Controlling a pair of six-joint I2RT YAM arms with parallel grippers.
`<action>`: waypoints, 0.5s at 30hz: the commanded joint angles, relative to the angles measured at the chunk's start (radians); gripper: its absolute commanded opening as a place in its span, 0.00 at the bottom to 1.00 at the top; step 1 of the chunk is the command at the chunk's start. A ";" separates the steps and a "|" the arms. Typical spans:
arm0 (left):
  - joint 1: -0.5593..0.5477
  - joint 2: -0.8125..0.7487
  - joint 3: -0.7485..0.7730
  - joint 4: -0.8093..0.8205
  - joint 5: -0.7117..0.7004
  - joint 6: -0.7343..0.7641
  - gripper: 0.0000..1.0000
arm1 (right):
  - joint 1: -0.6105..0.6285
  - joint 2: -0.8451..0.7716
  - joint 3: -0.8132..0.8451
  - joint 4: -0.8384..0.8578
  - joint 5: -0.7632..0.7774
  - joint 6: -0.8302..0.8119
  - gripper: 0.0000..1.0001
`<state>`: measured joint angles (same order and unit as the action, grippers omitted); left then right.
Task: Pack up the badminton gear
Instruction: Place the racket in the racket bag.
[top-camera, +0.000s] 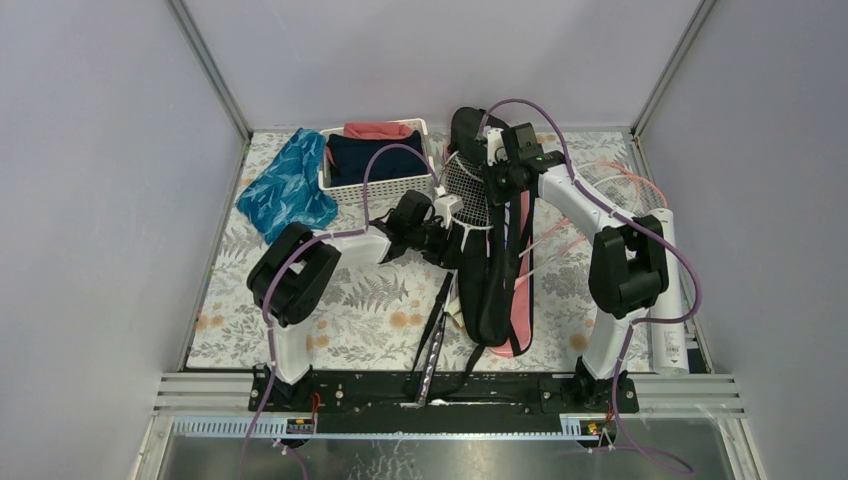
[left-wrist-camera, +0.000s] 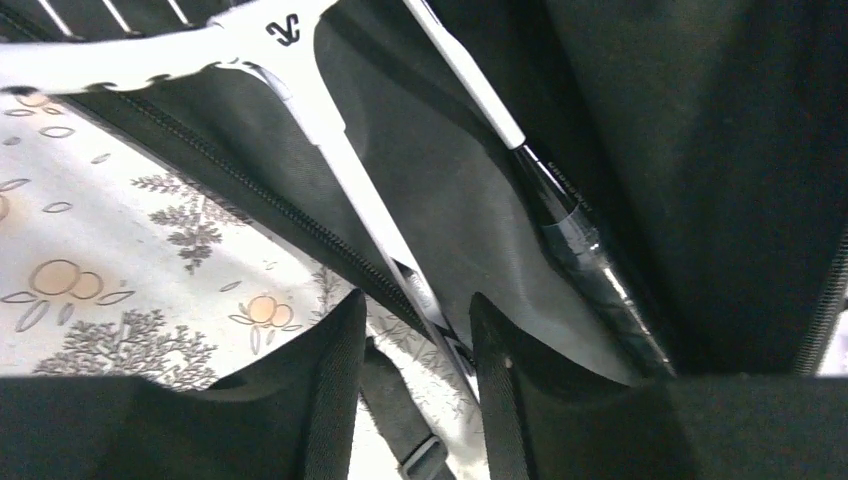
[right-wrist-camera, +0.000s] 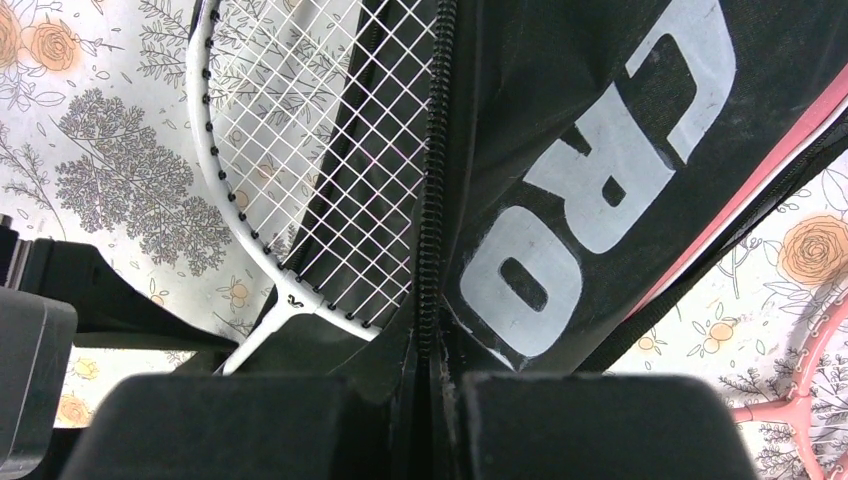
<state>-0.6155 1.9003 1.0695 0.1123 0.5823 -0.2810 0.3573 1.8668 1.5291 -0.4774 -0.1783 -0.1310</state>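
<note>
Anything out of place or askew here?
The white-framed strung racket sits half inside the black zippered racket bag, head poking past the open zipper. A teal patterned cloth lies outside the white slatted basket.

The black bag (right-wrist-camera: 600, 150) is matt woven cloth, its white lettering printed on and slightly rough at the edges. Its zip (right-wrist-camera: 432, 200) has fine, plastic-looking teeth. The white racket (right-wrist-camera: 292, 300) has a smooth, glossy painted frame, and a black racket handle (left-wrist-camera: 590, 260) is wrapped in shiny clear film. The tabletop (top-camera: 380, 310) is covered in a matt flower-printed cloth. At the far left, the basket (top-camera: 375, 187) is smooth white plastic, beside a soft blue patterned cloth (top-camera: 290, 185). The left hand (left-wrist-camera: 415, 300) has matt black fingers (left-wrist-camera: 320, 400). The near rail (top-camera: 200, 395) looks like brushed metal.
</note>
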 joint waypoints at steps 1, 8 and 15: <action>-0.003 0.015 0.003 0.069 0.077 -0.018 0.42 | 0.005 -0.063 -0.013 0.015 -0.020 -0.009 0.00; 0.004 0.020 0.017 0.079 0.121 -0.054 0.20 | 0.005 -0.065 -0.027 0.022 -0.024 -0.012 0.00; 0.017 0.030 0.073 0.065 0.150 -0.111 0.00 | 0.005 -0.073 -0.066 0.043 -0.090 -0.034 0.00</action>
<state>-0.6022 1.9160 1.0851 0.1226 0.6823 -0.3733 0.3573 1.8507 1.4857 -0.4538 -0.2024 -0.1387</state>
